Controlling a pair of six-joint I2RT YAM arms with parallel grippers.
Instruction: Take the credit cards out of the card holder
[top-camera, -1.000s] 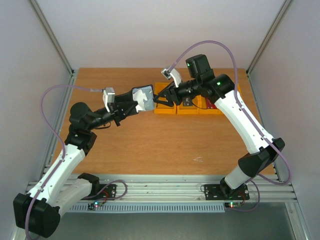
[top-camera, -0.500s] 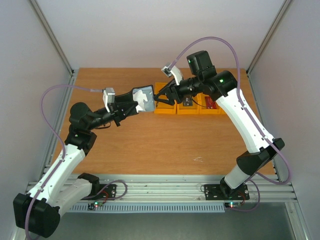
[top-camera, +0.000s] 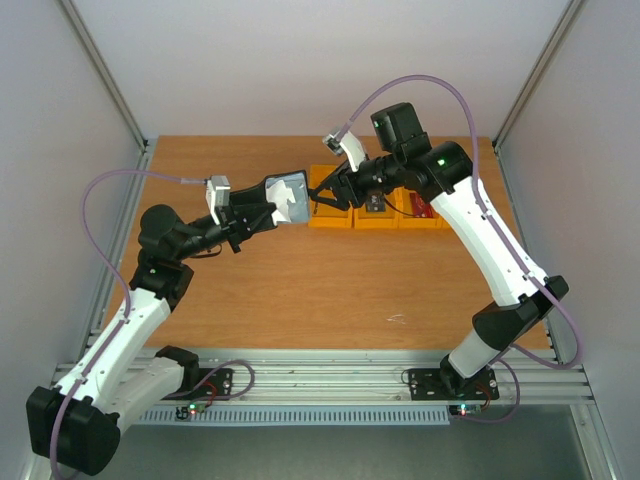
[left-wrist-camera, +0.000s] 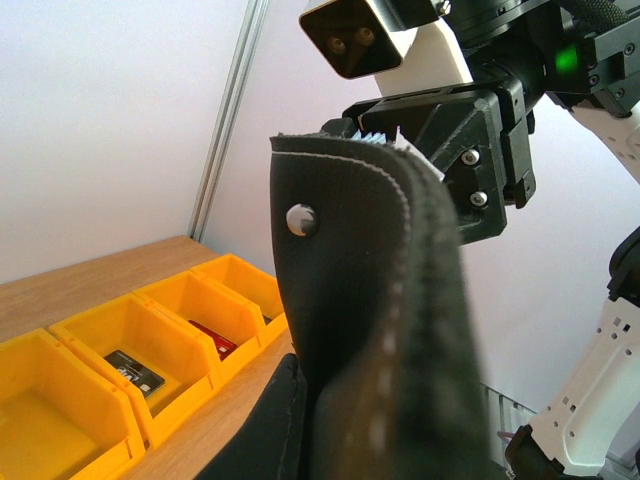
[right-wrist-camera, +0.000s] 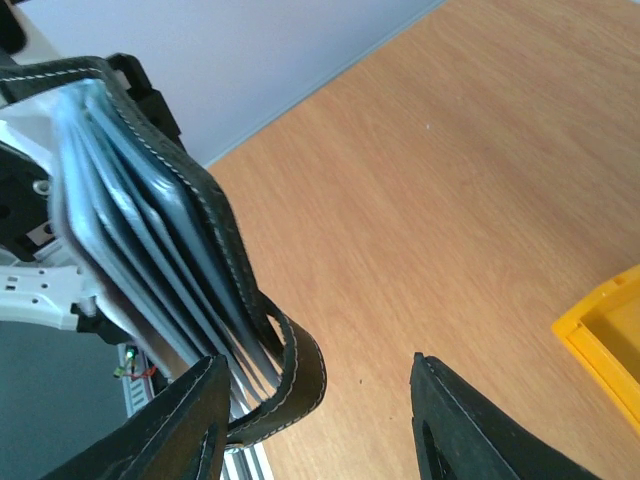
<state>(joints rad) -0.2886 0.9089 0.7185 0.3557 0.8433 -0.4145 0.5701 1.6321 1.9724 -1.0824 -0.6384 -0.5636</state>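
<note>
Left gripper (top-camera: 264, 207) is pressed together on the card holder (top-camera: 287, 193) and holds it up off the wooden table (top-camera: 300, 290) at the far middle of the scene, with the holder's open side turned right toward the other arm. Right gripper (top-camera: 321, 196) faces it from the right, just beside the holder's right edge, its 2 fingers spread and pinching nothing. In the right wrist view the holder's grey-blue leaves fan out above and left of those fingers. Its little black tab (right-wrist-camera: 292, 365) loops down into the gap between them, close to the finger (right-wrist-camera: 190, 420) nearer the holder; I cannot tell whether that finger touches the leather. Whether a card sits among the leaves is not clear either. 4 yellow bins (top-camera: 330, 223) stand in a row on the table just right of the holder, partly under the right arm's wrist. One dark card (top-camera: 375, 205) lies in the second bin from the left and a red card (top-camera: 421, 207) in the third.
</note>
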